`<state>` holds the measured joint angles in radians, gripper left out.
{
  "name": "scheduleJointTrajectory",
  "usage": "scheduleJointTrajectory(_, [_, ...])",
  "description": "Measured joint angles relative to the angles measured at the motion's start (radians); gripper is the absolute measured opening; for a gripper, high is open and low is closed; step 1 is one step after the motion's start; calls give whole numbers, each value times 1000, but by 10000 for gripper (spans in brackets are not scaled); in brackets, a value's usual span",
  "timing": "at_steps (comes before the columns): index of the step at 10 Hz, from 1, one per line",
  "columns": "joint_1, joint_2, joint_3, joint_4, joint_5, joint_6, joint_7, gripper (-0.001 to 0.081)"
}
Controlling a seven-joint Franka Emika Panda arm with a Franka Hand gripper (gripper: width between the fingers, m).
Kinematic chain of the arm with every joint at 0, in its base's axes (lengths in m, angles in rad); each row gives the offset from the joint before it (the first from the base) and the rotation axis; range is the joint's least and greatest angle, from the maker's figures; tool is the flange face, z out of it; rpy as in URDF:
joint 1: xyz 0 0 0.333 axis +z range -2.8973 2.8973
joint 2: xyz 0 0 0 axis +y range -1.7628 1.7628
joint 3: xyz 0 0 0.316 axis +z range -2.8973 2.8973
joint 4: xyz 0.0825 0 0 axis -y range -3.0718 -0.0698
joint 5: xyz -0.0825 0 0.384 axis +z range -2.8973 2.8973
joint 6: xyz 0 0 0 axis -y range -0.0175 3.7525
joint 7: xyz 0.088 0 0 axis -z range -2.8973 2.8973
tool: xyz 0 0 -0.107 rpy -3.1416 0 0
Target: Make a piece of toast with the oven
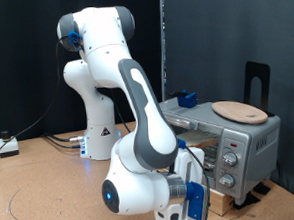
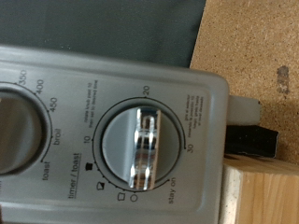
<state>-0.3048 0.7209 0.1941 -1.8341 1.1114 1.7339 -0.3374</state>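
The silver-grey oven point(image 1: 251, 136) stands at the exterior view's right, its knob panel point(image 1: 228, 161) facing the camera. My gripper point(image 1: 196, 203) hangs low in front of that panel, close to the knobs. In the wrist view the oven's panel point(image 2: 56, 79) fills the picture, with the round timer/toast knob point(image 2: 140, 149) in the middle, its chrome grip lying in line from the 20 mark to the "O" mark. A second knob point(image 2: 11, 131) shows at the edge. No fingers show in the wrist view. The piece of toast is out of view.
A round tan wooden plate point(image 1: 238, 110) lies on top of the oven, with a blue object point(image 1: 187, 97) to the left of it. The oven rests on a wooden block point(image 2: 266, 191). A black stand point(image 1: 258, 83) rises behind it, and cables point(image 1: 59, 141) lie at the arm's base.
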Motion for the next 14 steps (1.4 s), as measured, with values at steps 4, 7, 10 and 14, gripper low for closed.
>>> scheduleJointTrajectory(4, [19, 21, 17, 5, -5, 0, -8, 809])
scheduleJointTrajectory(7, [46, 25, 36, 4, -1, 9, -22, 809])
scheduleJointTrajectory(10, [53, 28, 43, 4, 20, 24, -22, 809])
scheduleJointTrajectory(14, [56, 33, 53, 4, 32, 27, -22, 531])
